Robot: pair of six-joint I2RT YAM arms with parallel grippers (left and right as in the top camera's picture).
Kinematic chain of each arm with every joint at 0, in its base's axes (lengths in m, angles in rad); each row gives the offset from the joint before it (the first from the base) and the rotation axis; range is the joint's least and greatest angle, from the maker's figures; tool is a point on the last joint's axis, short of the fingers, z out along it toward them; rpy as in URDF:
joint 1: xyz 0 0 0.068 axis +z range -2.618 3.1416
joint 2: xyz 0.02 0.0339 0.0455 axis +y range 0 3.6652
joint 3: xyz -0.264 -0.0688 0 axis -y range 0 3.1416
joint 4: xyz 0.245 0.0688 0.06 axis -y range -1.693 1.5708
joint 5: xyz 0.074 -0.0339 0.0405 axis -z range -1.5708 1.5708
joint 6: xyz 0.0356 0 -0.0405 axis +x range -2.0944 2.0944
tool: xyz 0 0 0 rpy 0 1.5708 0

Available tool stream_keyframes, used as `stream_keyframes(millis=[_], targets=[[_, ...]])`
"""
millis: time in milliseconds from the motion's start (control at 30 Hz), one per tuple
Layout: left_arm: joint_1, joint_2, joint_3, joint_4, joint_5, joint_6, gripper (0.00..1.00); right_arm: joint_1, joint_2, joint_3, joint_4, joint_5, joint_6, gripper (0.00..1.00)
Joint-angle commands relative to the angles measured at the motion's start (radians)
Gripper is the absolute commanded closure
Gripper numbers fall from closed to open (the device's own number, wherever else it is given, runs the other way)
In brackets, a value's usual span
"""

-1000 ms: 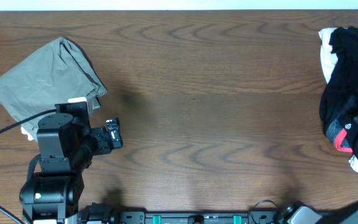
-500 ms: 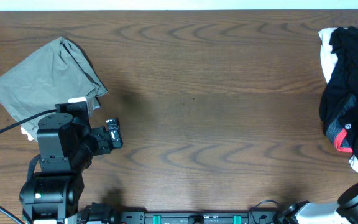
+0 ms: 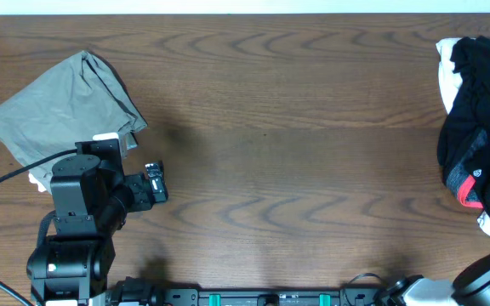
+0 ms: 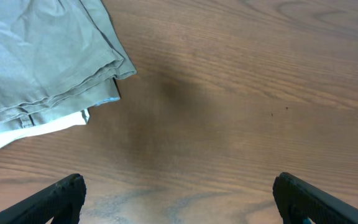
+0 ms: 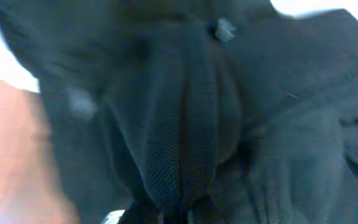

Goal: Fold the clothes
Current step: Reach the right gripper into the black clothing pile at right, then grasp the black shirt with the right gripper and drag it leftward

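At the near edge of the wooden table (image 3: 262, 170), the left arm (image 3: 71, 229) sits hunched at the left corner. Its left gripper (image 4: 179, 186) is spread wide over bare wood, with nothing between its dark fingers (image 4: 58, 198). At the near right corner only a grey sliver of the right arm (image 3: 487, 274) shows in the overhead view. The right gripper (image 5: 178, 210) is closed, its fingertips lost in cloth. In the right wrist view a black garment (image 5: 260, 93) fills nearly the whole frame, gathered into a raised ridge that runs down to where the jaws meet, so the gripper appears to pinch that fabric. Just beyond the left gripper lies an olive-grey garment (image 3: 62, 106), folded in flat layers, with a strip of white cloth (image 4: 42, 127) poking out from under its near edge. Well apart from it, across the open middle of the table, the unfolded clothes are heaped at the right edge. There the black garment sprawls from near to far, and a pink-red band (image 3: 466, 189) with a small white mark (image 3: 476, 173) shows at its near end. A white garment (image 3: 443, 72) peeks out from beneath the heap at its far left side.
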Motion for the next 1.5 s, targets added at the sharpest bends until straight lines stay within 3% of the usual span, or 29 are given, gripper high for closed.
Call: stream_keyframes(millis=[0, 167, 367, 633, 800, 1067, 1100, 1167, 1233, 1333, 1467], targets=[[0.005, -0.005, 0.016, -0.002, 0.011, -0.005, 0.02, 0.039, -0.12, 0.043, -0.006, -0.236, 0.006, 0.99], [0.005, -0.005, 0.016, 0.009, 0.011, -0.006, 0.02, 0.212, -0.225, 0.043, -0.027, -0.346, -0.011, 0.99], [0.005, -0.005, 0.016, 0.009, 0.011, -0.006, 0.02, 0.538, -0.273, 0.043, -0.069, -0.337, -0.052, 0.99], [0.005, -0.003, 0.016, 0.01, 0.011, -0.006, 0.02, 0.968, -0.207, 0.041, -0.062, -0.152, -0.051, 0.98], [0.005, 0.002, 0.016, 0.009, 0.011, -0.007, 0.02, 1.149, -0.109, 0.041, 0.017, -0.123, -0.051, 0.97], [0.005, 0.021, 0.016, 0.009, 0.011, -0.009, 0.02, 1.314, 0.047, 0.041, 0.36, -0.048, 0.05, 0.99], [0.005, 0.024, 0.016, 0.009, 0.011, -0.009, 0.02, 1.327, 0.063, 0.041, 0.415, -0.022, 0.078, 0.96], [0.005, 0.031, 0.015, 0.009, 0.014, -0.009, 0.02, 1.346, 0.093, 0.041, 0.517, 0.0, 0.113, 0.78], [0.005, 0.037, 0.015, 0.009, 0.014, -0.009, 0.02, 1.357, 0.114, 0.041, 0.585, 0.0, 0.118, 0.75], [0.005, 0.048, 0.015, 0.009, 0.014, -0.009, 0.02, 1.35, 0.12, 0.041, 0.574, 0.023, 0.117, 0.7], [0.005, 0.055, 0.015, 0.009, 0.014, -0.009, 0.02, 1.295, 0.09, 0.041, 0.413, 0.117, 0.094, 0.64]])
